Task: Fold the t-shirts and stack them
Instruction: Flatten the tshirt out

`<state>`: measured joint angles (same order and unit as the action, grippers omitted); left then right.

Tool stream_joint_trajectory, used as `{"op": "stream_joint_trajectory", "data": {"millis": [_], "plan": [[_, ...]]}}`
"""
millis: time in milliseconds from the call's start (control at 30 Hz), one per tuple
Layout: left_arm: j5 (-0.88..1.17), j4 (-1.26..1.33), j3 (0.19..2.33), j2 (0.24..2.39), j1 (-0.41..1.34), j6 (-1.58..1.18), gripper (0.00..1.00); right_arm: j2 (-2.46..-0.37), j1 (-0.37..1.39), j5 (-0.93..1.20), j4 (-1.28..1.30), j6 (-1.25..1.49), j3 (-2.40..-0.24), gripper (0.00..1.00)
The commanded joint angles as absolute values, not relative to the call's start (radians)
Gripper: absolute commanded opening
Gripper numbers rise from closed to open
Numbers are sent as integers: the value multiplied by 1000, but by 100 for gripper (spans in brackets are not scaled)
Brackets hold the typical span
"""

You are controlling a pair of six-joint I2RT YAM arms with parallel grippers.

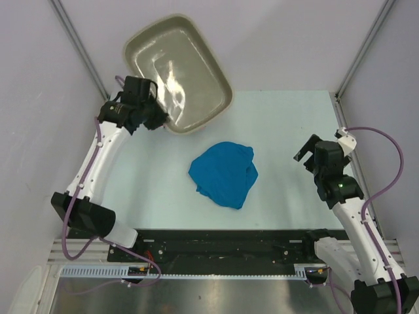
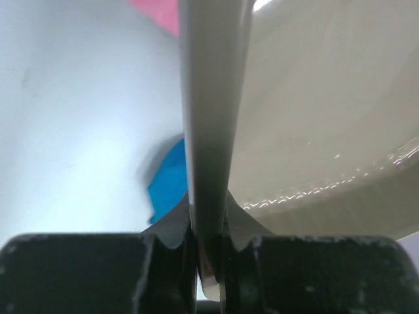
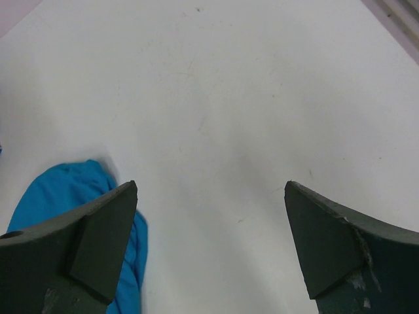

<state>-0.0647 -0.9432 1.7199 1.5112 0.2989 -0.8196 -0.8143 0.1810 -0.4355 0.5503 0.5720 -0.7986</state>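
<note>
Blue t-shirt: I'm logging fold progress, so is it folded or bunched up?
Bunched up: the blue t-shirt lies as a rumpled, rounded heap, no straight edges.

**A:** The top view is bright and even. Light comes from overhead, and the tray point(image 1: 196, 52) throws white glare off its glossy floor.

**B:** Shadows are soft there, just a thin dark edge under the blue shirt point(image 1: 224, 173) on the table point(image 1: 288, 131).

**A:** The left wrist view is washed out. The tray's rim is so close that it blurs, with wavy highlights on its inner wall.

**B:** The blue shirt behind it is smeared and out of focus, and so is the pink shirt point(image 2: 157, 13) at the top edge.

**A:** The right wrist view is sharper on the table, and the right fingers point(image 3: 98, 242) look slightly soft.
</note>
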Motion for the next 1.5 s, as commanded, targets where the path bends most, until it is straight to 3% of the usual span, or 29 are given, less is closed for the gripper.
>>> {"op": "stream_joint_trajectory", "data": {"millis": [0, 367, 767, 933, 1167, 1333, 1433, 1467], "plan": [[-89, -1077, 1637, 1523, 270, -675, 0, -781, 225, -472, 541, 604, -796, 100], [-290, -1218, 1465, 1483, 52, -456, 0, -769, 317, -480, 549, 635, -795, 100], [-426, -1013, 1284, 1502, -97, -158, 1, -768, 408, -498, 519, 673, -738, 100], [-477, -894, 1279, 1586, -143, -23, 0, -773, 423, -499, 489, 667, -709, 100], [-550, -948, 1416, 1744, -238, -57, 0, -824, 433, -479, 440, 644, -700, 100], [-568, -991, 1540, 1775, -307, -81, 36, -851, 449, -480, 410, 627, -693, 100], [-519, -1003, 1594, 1746, -334, -101, 51, -862, 454, -480, 396, 624, -690, 100], [-488, -1005, 1603, 1737, -336, -103, 72, -868, 457, -477, 394, 627, -690, 100]]}}
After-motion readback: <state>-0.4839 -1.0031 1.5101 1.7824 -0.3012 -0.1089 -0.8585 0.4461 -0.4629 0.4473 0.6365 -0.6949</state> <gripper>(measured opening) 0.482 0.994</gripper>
